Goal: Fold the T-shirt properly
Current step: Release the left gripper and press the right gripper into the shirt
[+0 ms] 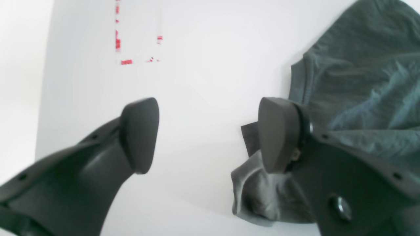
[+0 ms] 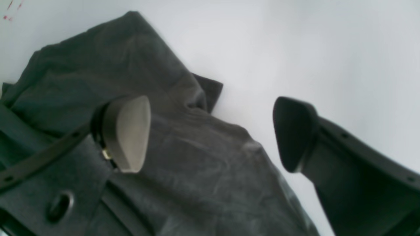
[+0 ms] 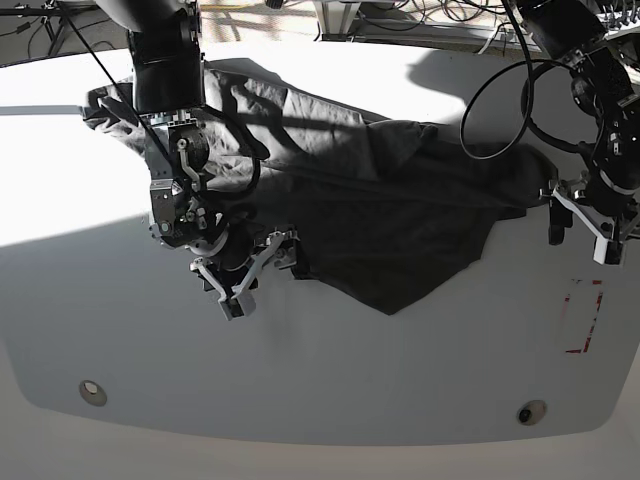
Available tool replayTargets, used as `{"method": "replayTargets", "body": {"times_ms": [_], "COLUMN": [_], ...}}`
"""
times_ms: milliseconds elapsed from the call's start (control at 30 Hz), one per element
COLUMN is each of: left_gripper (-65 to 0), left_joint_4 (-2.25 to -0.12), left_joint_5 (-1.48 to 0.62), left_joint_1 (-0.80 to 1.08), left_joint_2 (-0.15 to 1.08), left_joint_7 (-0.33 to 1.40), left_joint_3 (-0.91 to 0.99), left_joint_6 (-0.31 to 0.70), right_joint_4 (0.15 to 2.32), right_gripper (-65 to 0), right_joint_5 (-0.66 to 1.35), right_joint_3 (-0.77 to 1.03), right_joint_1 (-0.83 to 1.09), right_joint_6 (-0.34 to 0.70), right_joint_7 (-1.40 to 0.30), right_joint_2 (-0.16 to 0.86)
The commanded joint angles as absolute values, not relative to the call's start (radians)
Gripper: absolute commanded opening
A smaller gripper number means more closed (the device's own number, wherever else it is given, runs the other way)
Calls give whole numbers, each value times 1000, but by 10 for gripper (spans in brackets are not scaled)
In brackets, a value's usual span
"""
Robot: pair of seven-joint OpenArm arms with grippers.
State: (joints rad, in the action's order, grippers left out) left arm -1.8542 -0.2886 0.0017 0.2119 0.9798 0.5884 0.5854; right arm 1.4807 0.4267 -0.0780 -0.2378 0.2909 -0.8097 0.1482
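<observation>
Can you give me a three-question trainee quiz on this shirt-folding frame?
1. True or false: the T-shirt already lies folded into a neat rectangle.
2. How do the jaws of the right gripper stand? A) shut on cloth B) open, with nothing between them C) out of view
3. What is marked in red on the table near the left gripper?

Key
1. False: it lies spread and wrinkled.
2. B
3. A broken rectangular outline.
</observation>
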Motion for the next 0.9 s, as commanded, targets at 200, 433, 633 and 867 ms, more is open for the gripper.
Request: {"method": "replayTargets", "body": {"times_ms": [200, 433, 633, 867], "left_gripper": [-204, -204, -204, -204], "left_joint_4": [-1873, -1870, -1868, -1865], "left_joint_5": [-300, -302, -302, -302], "left_joint_1": [-7, 8, 15, 15], "left_joint_2": [231, 242, 242, 240], "left_joint_7": [963, 963, 961, 960], "left_joint_3": [647, 662, 661, 661], "left_joint_6": [584, 584, 584, 584], "right_joint_4": [1257, 1221, 1225, 1227], "right_gripper": [-87, -87, -94, -393], "right_joint_5": [429, 429, 430, 430], "right_joint_3": [-205, -271, -317, -315], "right_joint_1": [-349, -351, -325, -314], "right_joint_6": [289, 289, 289, 289], "right_joint_7": [-705, -685, -688, -688], "right_joint_2": [185, 208, 208, 205]}}
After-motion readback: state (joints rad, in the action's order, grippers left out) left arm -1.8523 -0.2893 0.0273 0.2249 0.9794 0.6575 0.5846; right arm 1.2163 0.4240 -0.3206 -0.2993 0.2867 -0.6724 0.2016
